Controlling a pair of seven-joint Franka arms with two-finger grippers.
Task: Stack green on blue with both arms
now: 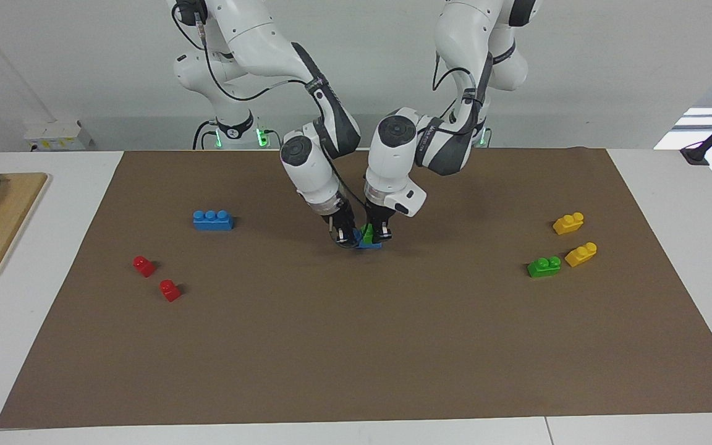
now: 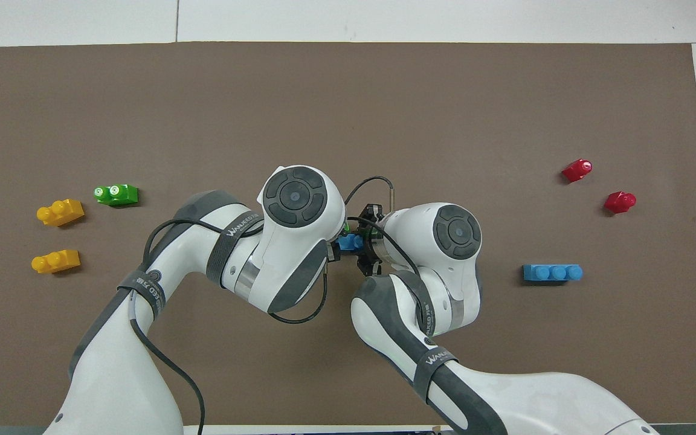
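Left claw (image 1: 379,233) clamped on green brick (image 1: 367,233), pressed onto blue brick (image 1: 368,243) near middle of desk (image 1: 356,346), somewhat toward robots' edge. Right claw (image 1: 345,235) closed around blue brick's other end, just beside left claw. Second green brick (image 1: 544,266) lying toward left arm's end of desk, second blue brick (image 1: 212,220) toward right arm's end.

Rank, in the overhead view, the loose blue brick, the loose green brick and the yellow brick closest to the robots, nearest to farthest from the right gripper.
From the right gripper:
1. Loose blue brick, toward the right arm's end.
2. Loose green brick, toward the left arm's end.
3. Yellow brick, the same end, nearer the robots.
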